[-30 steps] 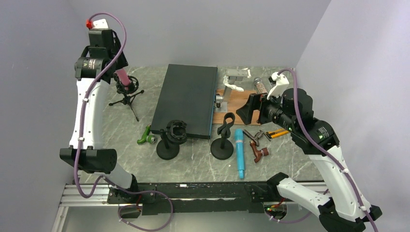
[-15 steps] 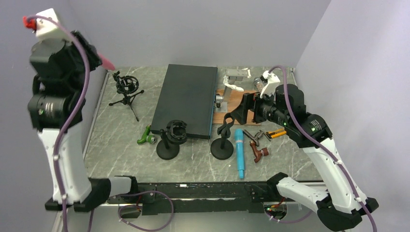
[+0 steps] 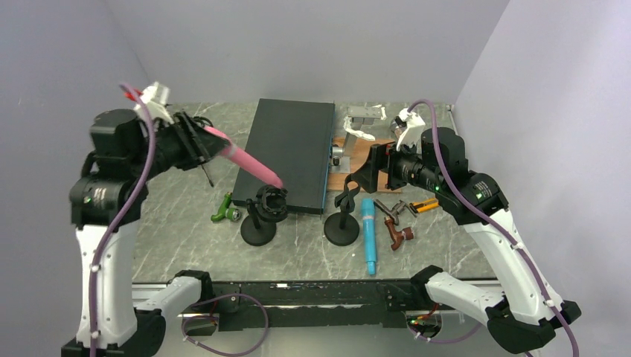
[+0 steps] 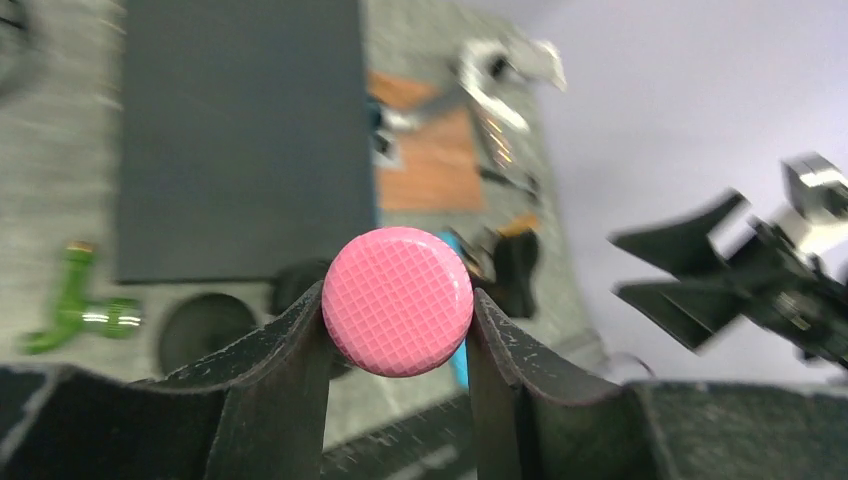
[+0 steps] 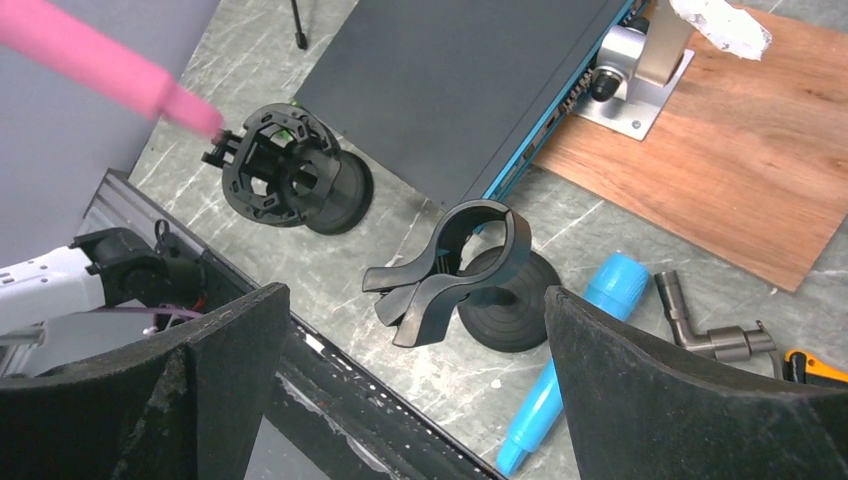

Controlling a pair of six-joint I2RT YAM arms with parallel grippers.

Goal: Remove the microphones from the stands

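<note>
**Q:** Which step of the task is depicted?

**A:** The left end effector (image 3: 199, 141) pinches the slender pink microphone (image 3: 247, 159) near its head end, aloft above the grey marbled worktop (image 3: 178, 216). The shaft slants down and away from the fingers. Its tail tip lies close over the black ring-shaped shock-mount stand on a round base (image 3: 266, 208); whether the two touch cannot be told. The microphone sits in no holder, so the removal proper appears complete and the carrying stage is in hand.

**Q:** What does the next move call for?

**A:** Probably a move right and toward the front, then down to the bare worktop between the two round-based stands, with the tail kept clear of the ring stand, and then release. The long overhang beyond the fingers could catch the ring.

**Q:** And the right end effector (image 3: 376, 167)?

**A:** Its fingers are spread wide and hold nothing. It hovers over the black spring-clip stand (image 5: 450, 262), and a blue cylindrical microphone (image 5: 562, 372) lies just beyond.

**Q:** What does each view add?

**A:** The left wrist view alone shows the grip: the round pink mesh head (image 4: 398, 300) is wedged between both fingers (image 4: 290, 370) and touches each. The overhead view alone shows the slant of the whole shaft. The right wrist view shows the tail tip beside the ring stand's rim, a relation the left wrist view does not show.
</note>
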